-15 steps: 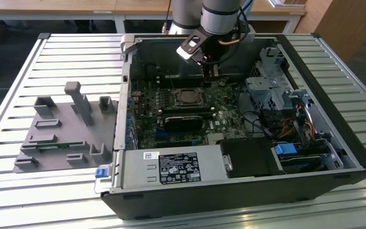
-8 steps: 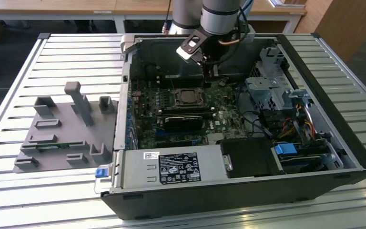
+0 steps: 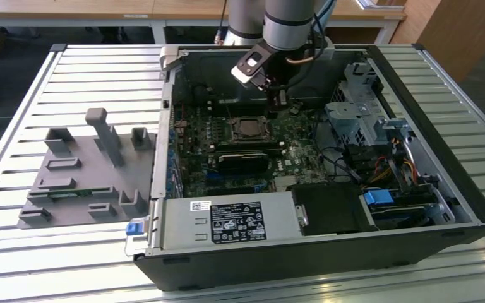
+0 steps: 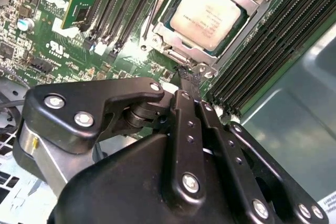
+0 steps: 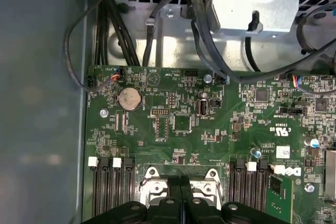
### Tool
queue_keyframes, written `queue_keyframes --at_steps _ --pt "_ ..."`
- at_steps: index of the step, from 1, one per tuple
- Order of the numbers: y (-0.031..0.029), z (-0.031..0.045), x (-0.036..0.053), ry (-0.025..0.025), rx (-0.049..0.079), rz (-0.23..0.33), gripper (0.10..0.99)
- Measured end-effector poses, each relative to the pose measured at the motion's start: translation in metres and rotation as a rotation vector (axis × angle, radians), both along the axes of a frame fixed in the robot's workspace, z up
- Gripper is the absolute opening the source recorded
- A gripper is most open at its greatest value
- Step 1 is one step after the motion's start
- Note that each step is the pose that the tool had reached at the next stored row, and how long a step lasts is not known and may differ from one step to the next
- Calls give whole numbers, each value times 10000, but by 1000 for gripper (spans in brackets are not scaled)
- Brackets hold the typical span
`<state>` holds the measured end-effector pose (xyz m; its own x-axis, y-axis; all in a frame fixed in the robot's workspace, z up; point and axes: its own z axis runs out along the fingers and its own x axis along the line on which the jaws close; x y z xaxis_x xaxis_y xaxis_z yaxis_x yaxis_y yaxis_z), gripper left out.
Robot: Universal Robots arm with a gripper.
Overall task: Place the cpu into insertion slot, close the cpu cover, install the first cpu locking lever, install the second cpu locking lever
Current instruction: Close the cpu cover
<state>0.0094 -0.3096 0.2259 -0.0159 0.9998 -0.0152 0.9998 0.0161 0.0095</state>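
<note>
While the gripper [image 4: 188, 78] hangs low over the green motherboard [image 5: 173, 124], its fingers [image 5: 174, 190] are pressed together and hold nothing. Their tip, in the second wrist view, sits right at the edge of the cpu cover [image 4: 173, 48]. That cover lies flat around the cpu [image 4: 210, 17], which is seated in the insertion slot [image 3: 247, 129] — inside the open computer case [image 3: 310, 259].

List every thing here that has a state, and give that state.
cpu cover, lowered flat over the chip.
cpu, lying flat inside the cover's cut-out.
gripper, shut, tips at the cover's edge.
computer case, on its side, side panel off.
</note>
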Motion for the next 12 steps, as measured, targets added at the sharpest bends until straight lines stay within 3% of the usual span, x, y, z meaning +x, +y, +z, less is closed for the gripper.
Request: queue_keyframes --at_steps 7,12 --pt "0 -4 -150 0 1 -2 118" --pt "0 -4 -211 0 0 -1 118"
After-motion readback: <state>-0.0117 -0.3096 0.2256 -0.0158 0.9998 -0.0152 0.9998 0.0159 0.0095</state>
